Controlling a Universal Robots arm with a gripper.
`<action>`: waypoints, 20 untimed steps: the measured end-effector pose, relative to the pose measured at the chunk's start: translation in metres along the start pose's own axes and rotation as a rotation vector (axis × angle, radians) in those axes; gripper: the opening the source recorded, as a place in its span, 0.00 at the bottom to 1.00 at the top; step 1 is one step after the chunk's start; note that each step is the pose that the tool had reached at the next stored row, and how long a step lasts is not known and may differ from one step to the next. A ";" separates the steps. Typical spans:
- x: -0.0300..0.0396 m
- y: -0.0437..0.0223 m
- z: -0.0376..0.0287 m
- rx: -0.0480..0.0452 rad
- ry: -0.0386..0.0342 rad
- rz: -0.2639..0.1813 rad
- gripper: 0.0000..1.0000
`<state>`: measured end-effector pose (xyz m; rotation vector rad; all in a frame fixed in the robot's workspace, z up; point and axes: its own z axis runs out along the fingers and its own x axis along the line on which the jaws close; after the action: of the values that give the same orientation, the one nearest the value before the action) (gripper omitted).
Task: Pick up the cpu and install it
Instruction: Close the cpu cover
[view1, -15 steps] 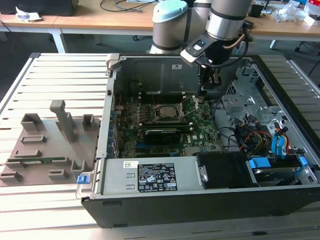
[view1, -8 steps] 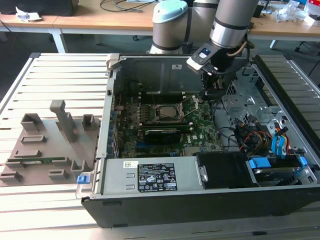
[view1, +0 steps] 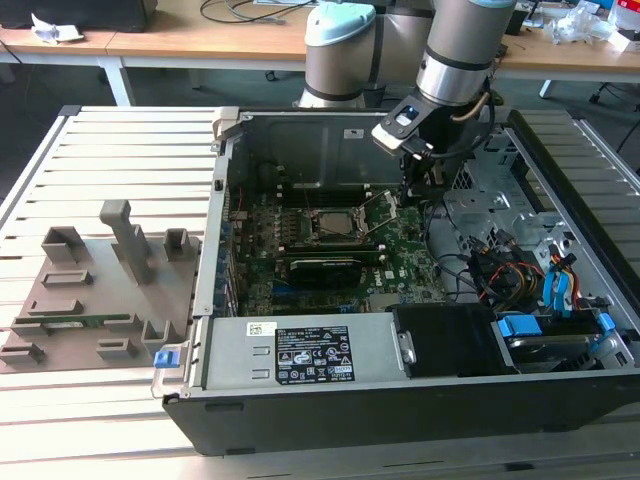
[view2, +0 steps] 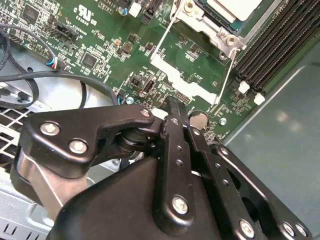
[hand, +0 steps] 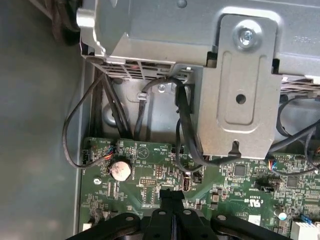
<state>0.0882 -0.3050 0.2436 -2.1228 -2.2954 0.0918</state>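
In the socket near the middle of the motherboard (view1: 300, 262), the cpu (view2: 236, 7) lies flat, its pale top showing inside the socket frame (view2: 212, 31). Only a corner of it appears in the second wrist view, so you cannot confirm from there that all four edges are down. In the exterior view it looks level.

Findings, working outward:
- The hold-down plate (view2: 175, 72) appears swung open and lying toward the board beside the socket. The wire lever (view2: 226, 75) is released and stands clear of the frame. The chip is judged placed but not clamped.
- The gripper (view2: 172, 106) has its fingers pressed together with nothing between them. It hovers low over the board just beside the coin battery (view2: 201, 120), near the plate's free end and apart from the cpu.
- Loose cables (hand: 75, 125) run down the wall of the case (view1: 400, 430) close to the arm.

Judgement: the step in hand is securing the chip, not carrying it.
- Use the closed fingertips as a blunt pusher and bear on the plate or lever alone — never on the chip's top.
- Approach slowly and keep clear of the battery and the small parts around it.
- If the plate resists, take that as a sign the cpu sits skewed, and do not force it.
- Watch the cables.
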 end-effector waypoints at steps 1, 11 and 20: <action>0.0001 -0.0014 0.0001 0.0000 0.0000 0.000 0.11; 0.0015 -0.0196 0.0009 -0.0001 -0.0001 0.000 0.11; 0.0028 -0.0353 0.0017 -0.0002 -0.0001 0.000 0.11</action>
<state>0.0528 -0.3050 0.2436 -2.1229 -2.2956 0.0917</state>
